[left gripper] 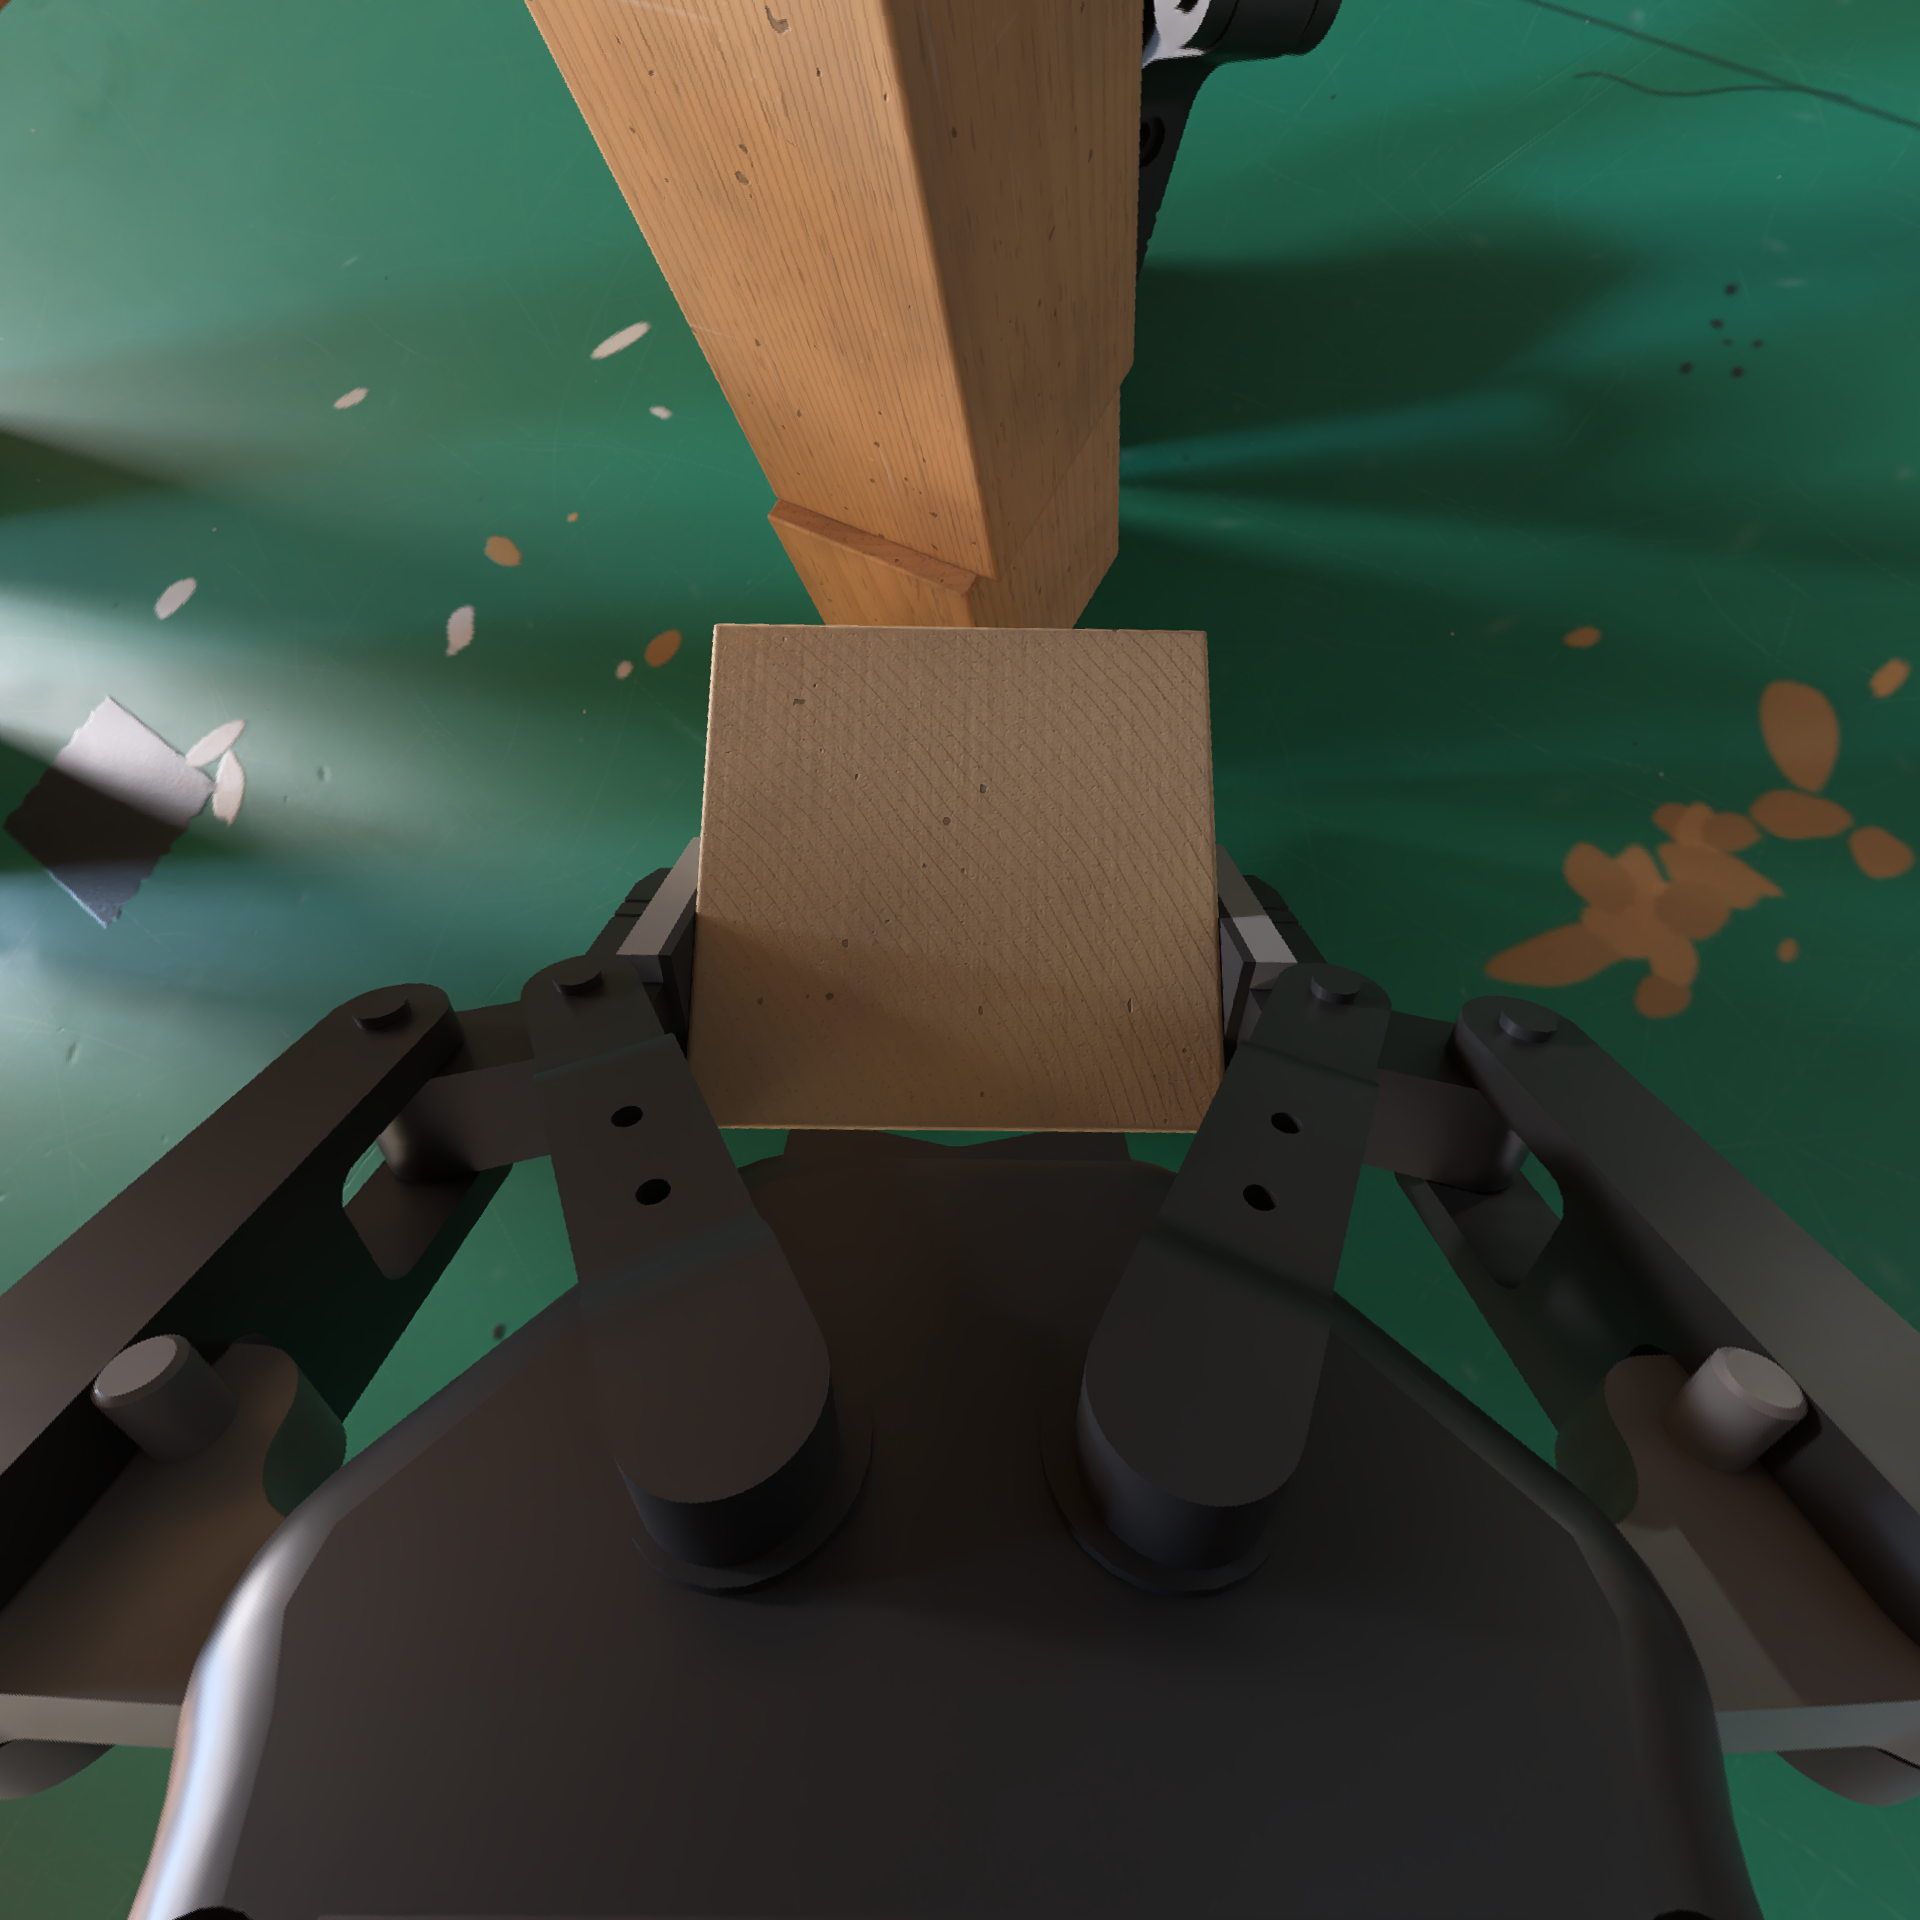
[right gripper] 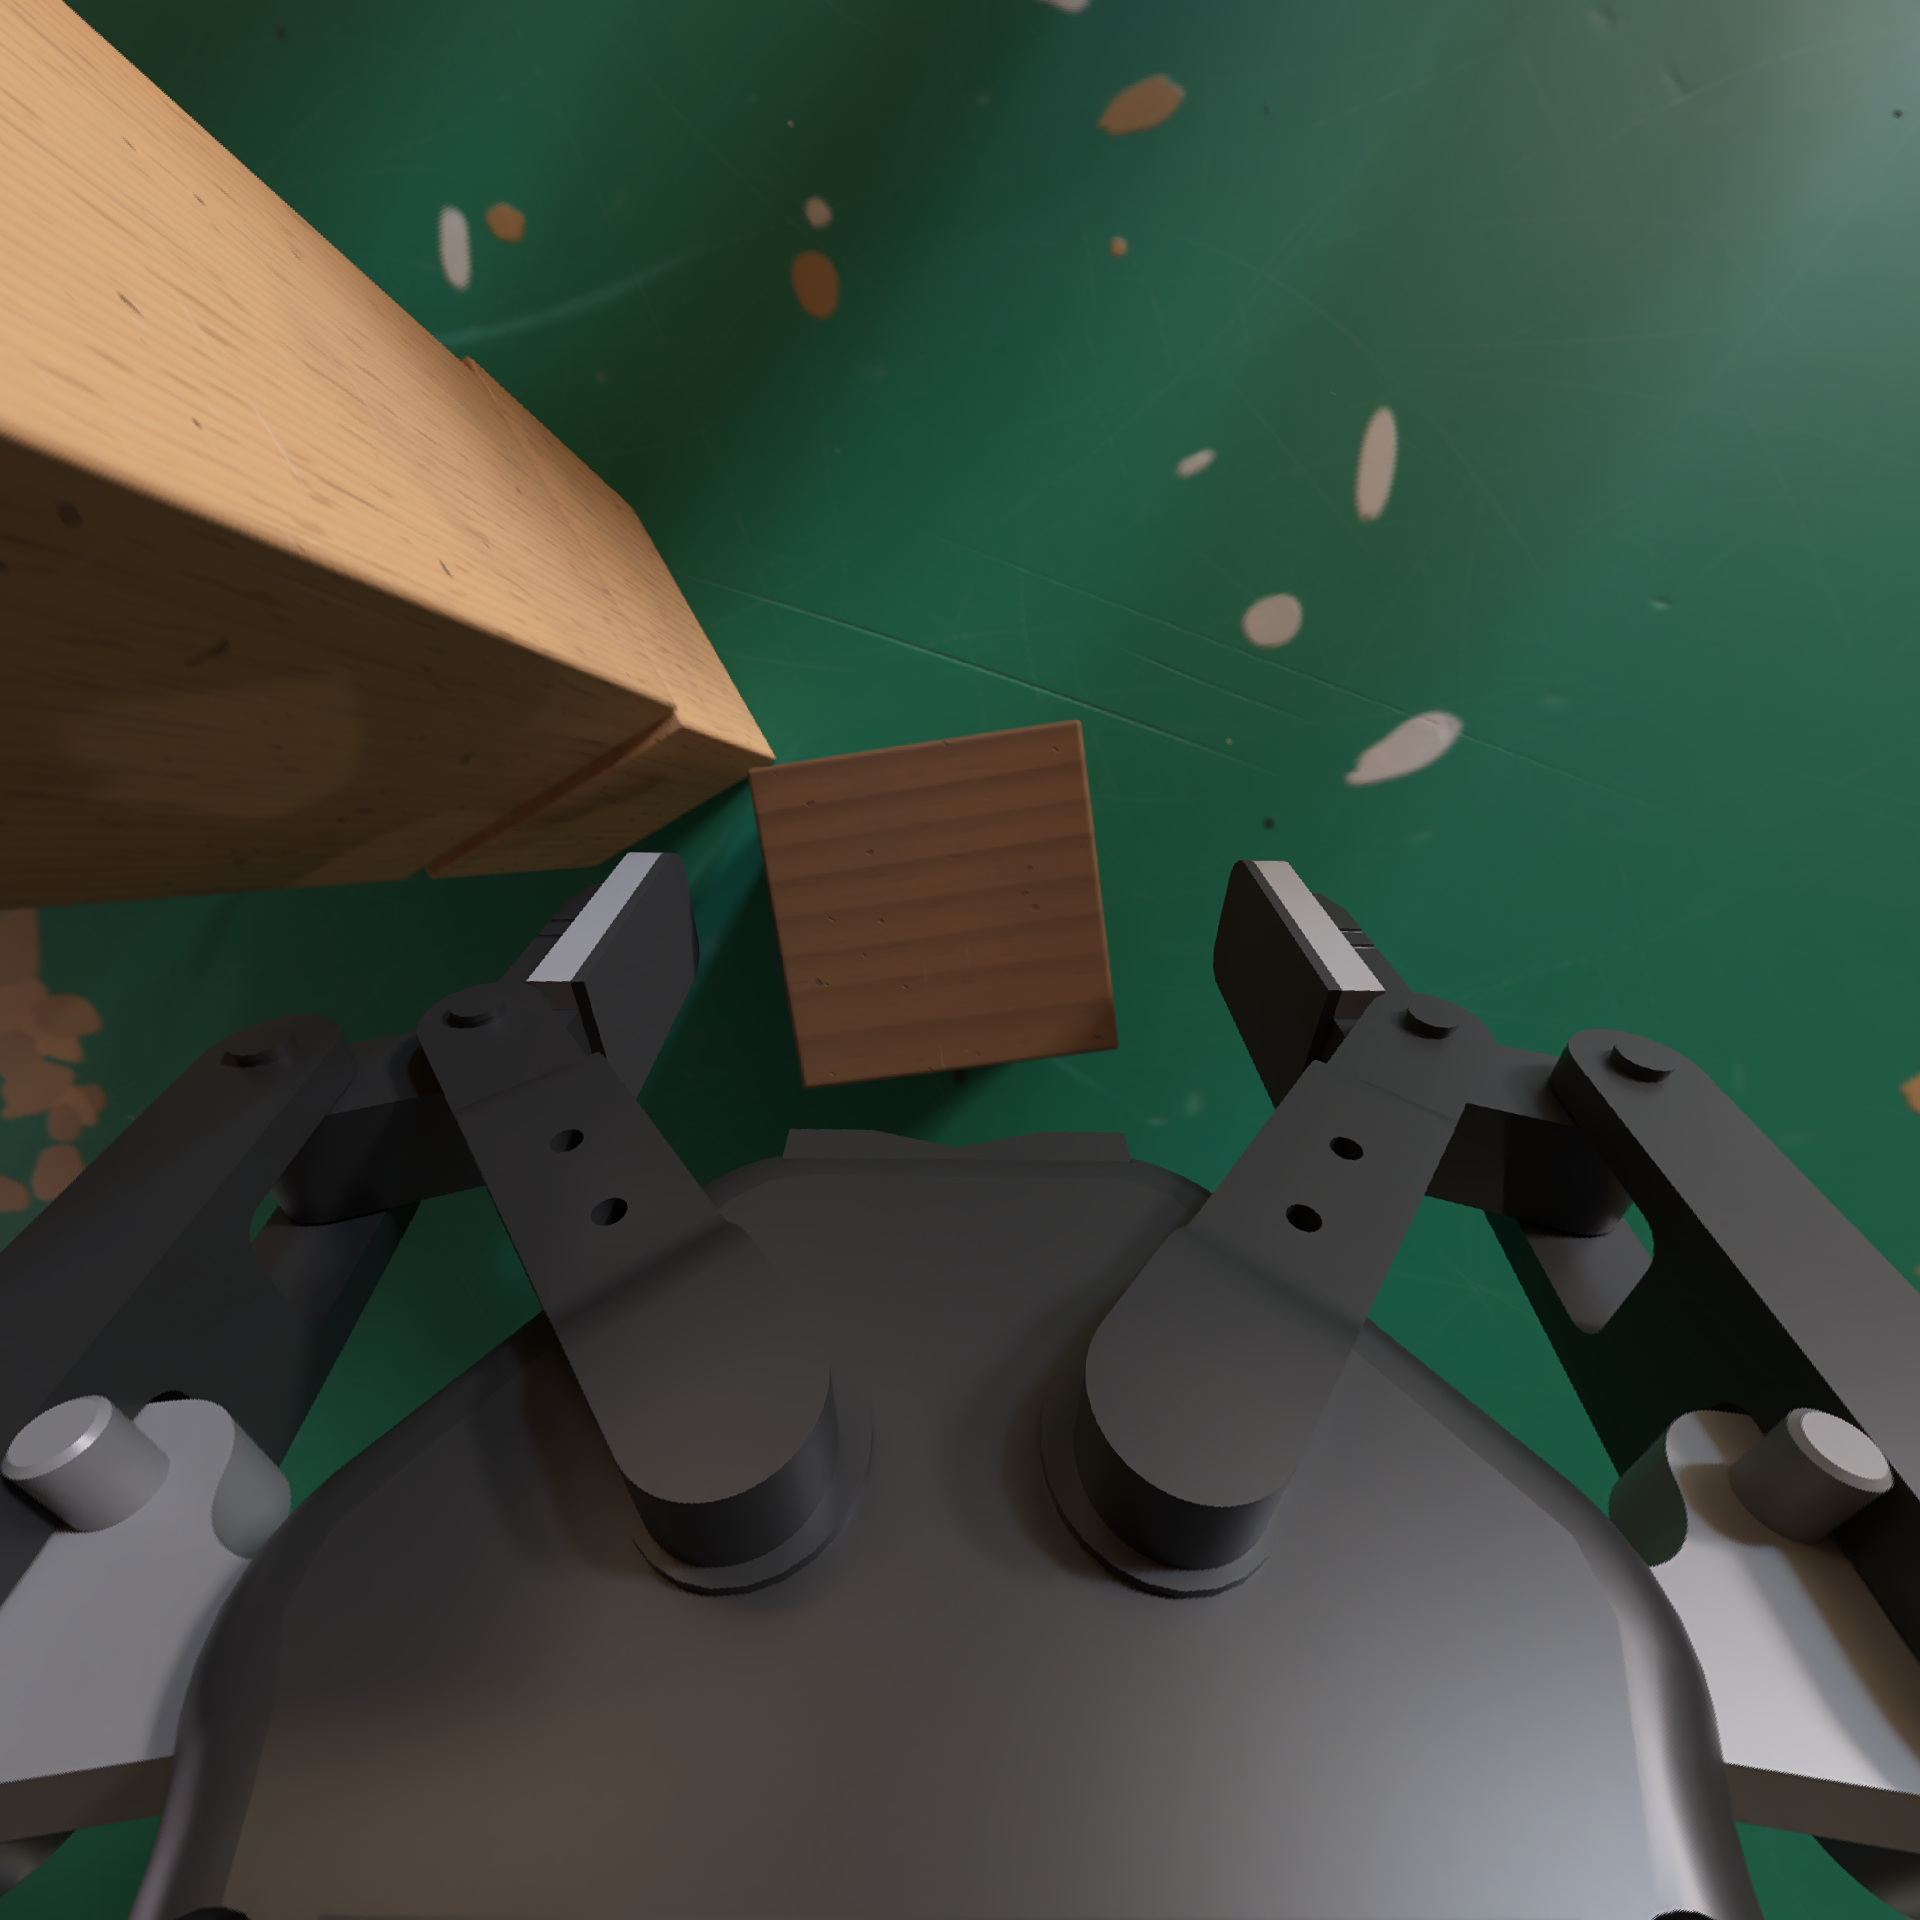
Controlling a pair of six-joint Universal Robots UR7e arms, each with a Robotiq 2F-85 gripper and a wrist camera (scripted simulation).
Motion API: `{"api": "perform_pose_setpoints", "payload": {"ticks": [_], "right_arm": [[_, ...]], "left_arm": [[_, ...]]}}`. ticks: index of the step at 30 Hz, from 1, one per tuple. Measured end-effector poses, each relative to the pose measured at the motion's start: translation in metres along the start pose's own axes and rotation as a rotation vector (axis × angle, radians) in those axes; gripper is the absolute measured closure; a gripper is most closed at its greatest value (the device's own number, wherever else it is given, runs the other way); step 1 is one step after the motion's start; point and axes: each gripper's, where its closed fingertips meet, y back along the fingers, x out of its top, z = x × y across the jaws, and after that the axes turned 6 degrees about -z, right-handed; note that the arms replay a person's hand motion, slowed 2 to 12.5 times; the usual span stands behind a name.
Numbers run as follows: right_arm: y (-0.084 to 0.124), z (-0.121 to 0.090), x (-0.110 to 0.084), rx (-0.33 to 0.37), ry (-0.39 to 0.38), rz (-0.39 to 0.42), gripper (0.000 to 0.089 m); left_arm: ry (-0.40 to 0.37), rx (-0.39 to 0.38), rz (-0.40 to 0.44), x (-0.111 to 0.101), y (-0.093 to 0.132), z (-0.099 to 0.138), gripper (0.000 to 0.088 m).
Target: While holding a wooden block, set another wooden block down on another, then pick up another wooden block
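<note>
My left gripper [left gripper: 956,914] is shut on a light wooden block [left gripper: 956,883], its pads pressed on the block's two sides. Just beyond it stands a tall stack of two light wooden blocks [left gripper: 883,291], the upper one sitting slightly askew on the lower [left gripper: 883,582]. In the right wrist view the same stack [right gripper: 312,582] fills the upper left. My right gripper [right gripper: 951,925] is open, hovering above a small dark brown wooden block [right gripper: 935,904] that lies on the green surface between the fingers, apart from both pads.
The green tabletop [left gripper: 1455,520] carries white and orange paint flecks and a scuffed grey patch [left gripper: 114,800] at the left. Part of the other arm [left gripper: 1195,62] shows behind the stack's top. The stack stands close to my right gripper's left finger [right gripper: 613,935].
</note>
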Motion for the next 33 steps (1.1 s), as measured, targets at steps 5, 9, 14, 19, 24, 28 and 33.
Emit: {"api": "perform_pose_setpoints", "payload": {"ticks": [5,9,14,19,24,28,33], "right_arm": [[0.004,0.004,-0.002,-0.034,0.045,0.011,0.0069],[0.003,-0.001,0.002,-0.041,0.130,0.036,0.0133],[-0.001,0.000,0.000,-0.074,0.178,-0.005,0.0235],[-0.004,-0.001,-0.002,-0.068,0.182,-0.027,0.0371],[-0.001,0.002,-0.004,-0.055,0.164,-0.007,0.0370],[0.003,0.005,-0.007,-0.050,0.164,0.013,0.0370],[0.010,0.009,-0.013,-0.031,0.150,0.047,0.0370]], "left_arm": [[-0.004,-0.002,0.000,0.000,0.000,0.001,0.0191],[-0.005,-0.002,-0.001,0.000,0.000,0.001,0.0191],[-0.004,-0.005,-0.008,-0.001,-0.002,0.001,0.0191],[0.000,-0.004,-0.013,-0.002,-0.002,0.000,0.0191],[0.002,-0.004,-0.012,-0.002,-0.002,0.000,0.0191],[0.002,-0.001,-0.013,-0.002,-0.002,-0.001,0.0191],[0.003,0.001,-0.015,-0.003,-0.001,-0.003,0.0191]]}}
